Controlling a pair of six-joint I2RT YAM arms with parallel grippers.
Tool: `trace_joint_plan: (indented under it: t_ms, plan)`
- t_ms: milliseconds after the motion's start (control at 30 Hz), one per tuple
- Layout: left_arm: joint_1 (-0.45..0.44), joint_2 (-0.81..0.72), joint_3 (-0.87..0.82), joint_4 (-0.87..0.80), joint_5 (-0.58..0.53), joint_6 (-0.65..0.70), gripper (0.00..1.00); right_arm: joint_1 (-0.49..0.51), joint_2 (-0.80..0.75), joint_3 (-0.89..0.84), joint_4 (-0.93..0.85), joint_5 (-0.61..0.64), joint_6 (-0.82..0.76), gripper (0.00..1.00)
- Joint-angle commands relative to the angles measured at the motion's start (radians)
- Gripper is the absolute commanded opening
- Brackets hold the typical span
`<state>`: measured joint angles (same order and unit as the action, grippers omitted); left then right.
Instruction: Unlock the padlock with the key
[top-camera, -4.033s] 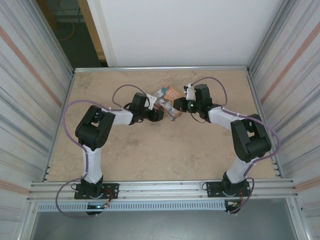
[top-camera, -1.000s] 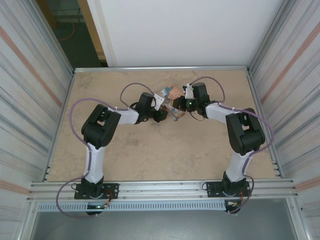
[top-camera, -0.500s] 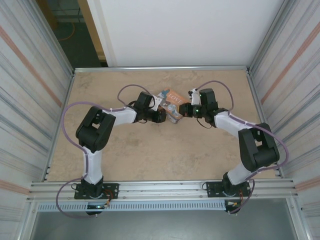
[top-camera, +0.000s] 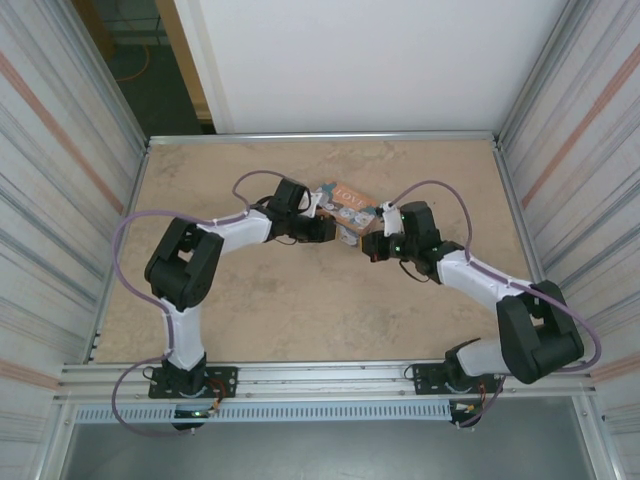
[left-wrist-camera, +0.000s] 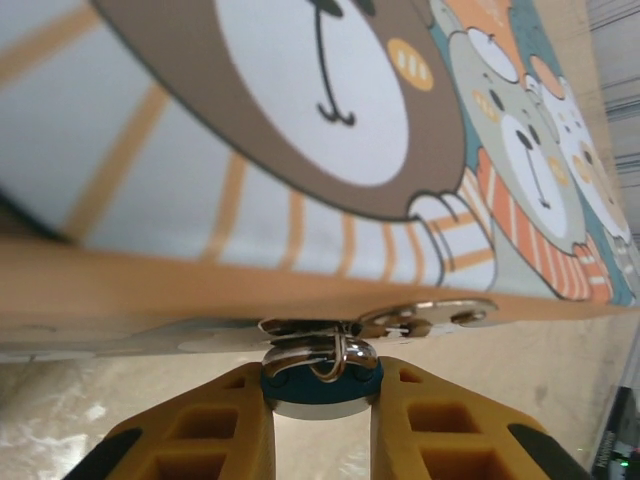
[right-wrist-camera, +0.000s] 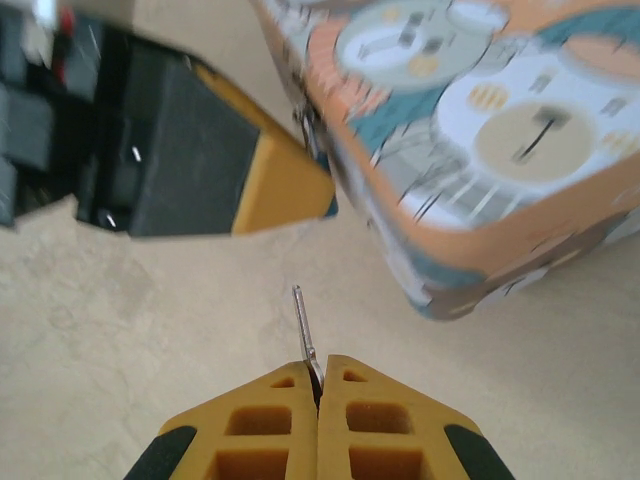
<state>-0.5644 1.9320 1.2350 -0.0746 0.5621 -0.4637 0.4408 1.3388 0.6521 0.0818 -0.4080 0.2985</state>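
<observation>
The small blue padlock (left-wrist-camera: 322, 386) hangs by its silvery shackle from the hasp of the colourful tin box (left-wrist-camera: 300, 120). My left gripper (left-wrist-camera: 322, 405) is shut on the padlock, one yellow finger against each side of its body. In the top view the left gripper (top-camera: 324, 229) sits at the tin's (top-camera: 347, 200) near-left edge. My right gripper (right-wrist-camera: 318, 385) is shut on the key (right-wrist-camera: 303, 325), whose thin metal blade sticks out forward over the table. The key tip stands apart from the tin (right-wrist-camera: 480, 130) and from the left gripper's finger (right-wrist-camera: 270, 185). In the top view the right gripper (top-camera: 372, 246) is just near-right of the tin.
The tin rests on the beige tabletop (top-camera: 300, 310) in its far middle. Metal rails and corrugated side walls (top-camera: 60, 200) bound the table. Purple cables loop over both arms.
My right gripper has drawn back from the tin toward the near side, still holding the key. The left gripper has closed on the padlock.
</observation>
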Motion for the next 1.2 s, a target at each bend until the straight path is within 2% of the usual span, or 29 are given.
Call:
trace_joint_plan:
  t_ms: [0, 133, 400, 1167]
  plan:
    - [-0.012, -0.063, 0.035, -0.03, 0.043, -0.066, 0.18, 0.051, -0.033, -0.039, 0.017, 0.093, -0.068, 0.0]
    - [-0.02, -0.072, 0.034, -0.033, 0.053, -0.119, 0.18, 0.107, -0.035, -0.088, 0.066, 0.164, -0.089, 0.0]
    - [-0.034, -0.082, 0.035, -0.028, 0.056, -0.179, 0.17, 0.157, -0.007, -0.126, 0.151, 0.228, -0.129, 0.0]
    - [-0.052, -0.087, 0.031, 0.006, 0.076, -0.28, 0.16, 0.194, 0.082, -0.129, 0.298, 0.354, -0.183, 0.0]
